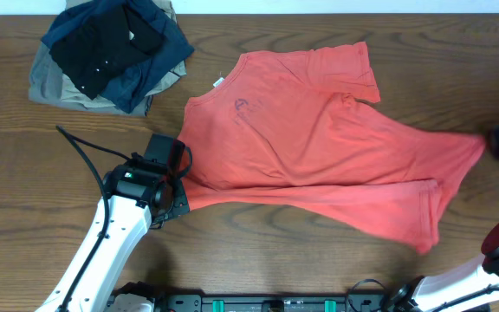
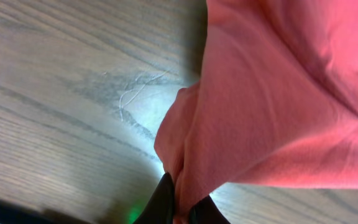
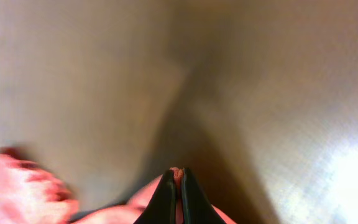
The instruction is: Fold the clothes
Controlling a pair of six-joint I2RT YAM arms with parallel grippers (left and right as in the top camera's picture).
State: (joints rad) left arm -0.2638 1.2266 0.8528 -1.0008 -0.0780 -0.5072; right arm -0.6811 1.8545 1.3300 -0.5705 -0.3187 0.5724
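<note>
the coral t-shirt [image 1: 319, 130] lies logo-up across the middle of the wooden table [image 1: 258, 260], its hem stretched toward the right. the left gripper [image 2: 180, 208] is pinched tight on a bunched edge; the right gripper [image 3: 178, 186] is closed on a sliver of hem (little red shows there). light, limp cotton, likely to sag: corners and hems seem the best holds.

The T-shirt [image 1: 319, 130] is seen as soft, matt cloth, loosely creased. The table [image 1: 24, 156] is finished in grained wood, smooth and with only a dull sheen. The folded garments [image 1: 106, 52] are matt cloth too, while the left arm [image 1: 111, 234] is cased in smooth white shell, plastic by its look.
</note>
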